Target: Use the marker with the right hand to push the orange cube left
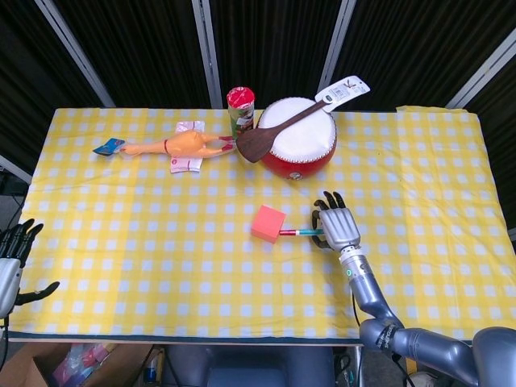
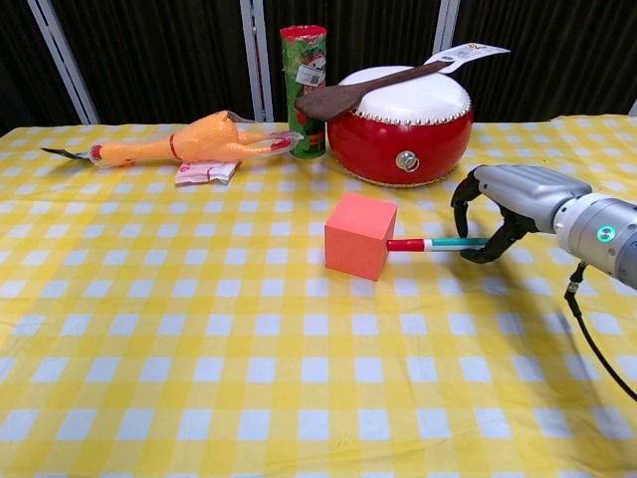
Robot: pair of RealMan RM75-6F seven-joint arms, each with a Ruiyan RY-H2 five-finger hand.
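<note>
The orange cube (image 1: 268,223) (image 2: 359,235) sits near the middle of the yellow checked tablecloth, turned at an angle. A teal marker (image 1: 301,232) (image 2: 434,243) with a red cap lies level, its red tip touching the cube's right face. My right hand (image 1: 339,228) (image 2: 508,200) grips the marker's rear end just right of the cube. My left hand (image 1: 11,260) hangs past the table's left edge, fingers spread, holding nothing; the chest view does not show it.
A red drum (image 1: 298,137) (image 2: 406,124) with a wooden spatula (image 1: 270,135) across it stands behind the cube. A chip can (image 1: 240,112) (image 2: 304,90), a rubber chicken (image 1: 176,146) (image 2: 189,142) and a small packet (image 1: 188,162) lie at the back left.
</note>
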